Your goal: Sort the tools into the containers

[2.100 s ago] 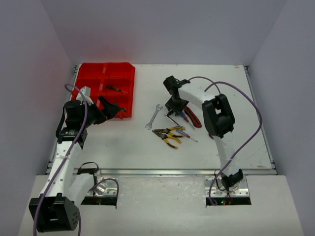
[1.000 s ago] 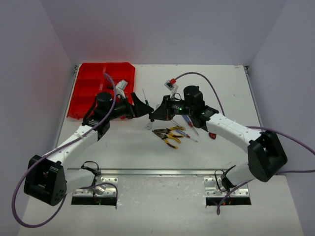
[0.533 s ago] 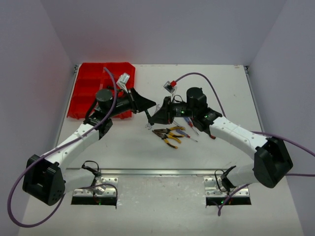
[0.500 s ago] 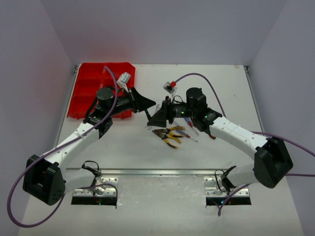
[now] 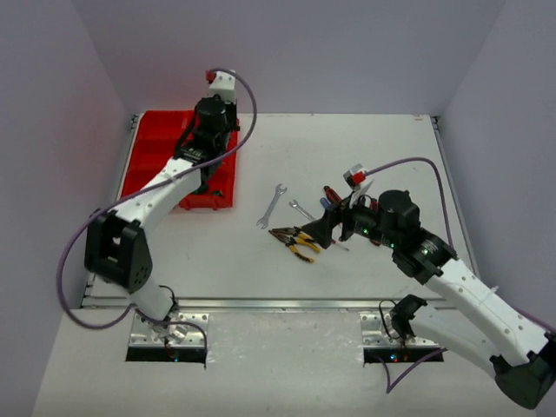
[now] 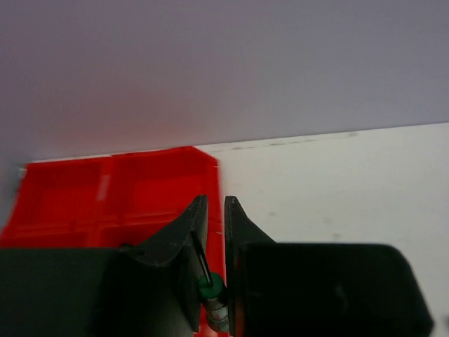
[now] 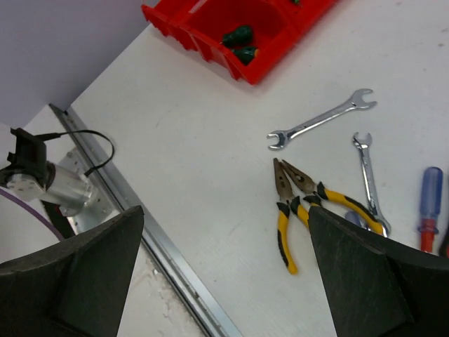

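My left gripper [image 6: 214,203] is shut on a slim green-handled screwdriver [image 6: 209,288], whose thin shaft runs up between the fingers. It hangs over the right side of the red tray [image 6: 84,203], and the top view shows this gripper [image 5: 206,181] above the tray [image 5: 152,165]. My right gripper [image 7: 226,210] stands wide open and empty above the table, just right of the yellow-black pliers [image 7: 295,210] [image 5: 295,239]. Two silver wrenches [image 7: 319,119] [image 7: 366,172] and a blue-red screwdriver [image 7: 426,203] lie nearby. Green-handled tools [image 7: 238,35] rest in one near tray compartment.
A metal rail [image 5: 287,304] [image 7: 140,225] runs along the table's front edge, with a cable and mount [image 7: 42,175] beyond it. White walls enclose the table on three sides. The left arm's purple cable [image 5: 248,104] loops above the tray.
The two grippers met mid-table; the left one shut on the screwdriver and the right one opened. The left arm swung back over the tray, the right withdrew toward the pliers.
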`<state>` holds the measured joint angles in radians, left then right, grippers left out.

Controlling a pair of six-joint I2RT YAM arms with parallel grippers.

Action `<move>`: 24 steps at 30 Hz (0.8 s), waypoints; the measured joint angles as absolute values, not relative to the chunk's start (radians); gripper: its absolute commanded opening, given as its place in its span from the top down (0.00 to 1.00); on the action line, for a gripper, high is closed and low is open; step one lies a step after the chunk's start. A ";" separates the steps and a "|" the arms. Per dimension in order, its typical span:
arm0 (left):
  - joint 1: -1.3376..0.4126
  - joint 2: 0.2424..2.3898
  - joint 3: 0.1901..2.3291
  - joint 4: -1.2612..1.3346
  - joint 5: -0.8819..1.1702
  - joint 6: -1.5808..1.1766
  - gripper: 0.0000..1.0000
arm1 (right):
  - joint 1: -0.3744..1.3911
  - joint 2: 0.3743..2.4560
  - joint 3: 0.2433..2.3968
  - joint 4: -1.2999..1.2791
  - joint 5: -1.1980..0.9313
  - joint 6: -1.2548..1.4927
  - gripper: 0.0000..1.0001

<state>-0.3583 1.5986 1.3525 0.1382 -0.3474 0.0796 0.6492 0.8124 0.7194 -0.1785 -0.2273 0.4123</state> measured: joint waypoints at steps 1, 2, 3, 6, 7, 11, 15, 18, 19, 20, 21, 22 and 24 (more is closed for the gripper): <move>-0.349 1.674 1.385 0.169 -0.395 0.154 1.00 | 0.649 0.760 0.697 -0.207 -0.207 0.406 0.01; -0.338 1.742 1.406 0.196 -0.426 0.218 1.00 | 0.649 0.713 0.680 -0.239 -0.193 0.403 0.01; -0.325 1.803 1.420 0.219 -0.449 0.274 1.00 | 0.649 0.670 0.668 -0.271 -0.181 0.403 0.01; -0.277 1.932 1.430 0.247 -0.483 0.412 1.00 | 0.649 0.566 0.647 -0.344 -0.165 0.406 0.01; -0.260 1.958 1.427 0.256 -0.486 0.449 1.00 | 0.649 0.540 0.641 -0.365 -0.165 0.409 0.01; -0.201 1.966 1.343 0.380 -0.479 0.558 1.00 | 0.649 0.428 0.611 -0.433 -0.174 0.419 0.01; -0.169 1.966 1.309 0.456 -0.455 0.608 0.87 | 0.650 0.366 0.576 -0.465 -0.199 0.426 0.01; -0.167 1.966 1.309 0.482 -0.425 0.621 0.69 | 0.650 0.362 0.567 -0.485 -0.216 0.431 0.01; -0.165 1.966 1.309 0.482 -0.412 0.626 0.54 | 0.650 0.362 0.566 -0.487 -0.218 0.433 0.01; -0.163 1.966 1.308 0.480 -0.402 0.632 0.40 | 0.650 0.362 0.566 -0.489 -0.218 0.434 0.01; -0.163 1.965 1.305 0.480 -0.393 0.632 0.35 | 0.650 0.362 0.566 -0.490 -0.217 0.434 0.01; -0.163 1.965 1.297 0.479 -0.384 0.632 0.31 | 0.650 0.362 0.566 -0.492 -0.216 0.434 0.01; -0.163 1.962 1.276 0.479 -0.369 0.638 0.24 | 0.650 0.363 0.566 -0.496 -0.212 0.434 0.01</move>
<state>-0.1627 1.9617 1.2755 0.4789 -0.3691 0.6384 0.6498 0.3629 0.5659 -0.4956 -0.2124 0.4343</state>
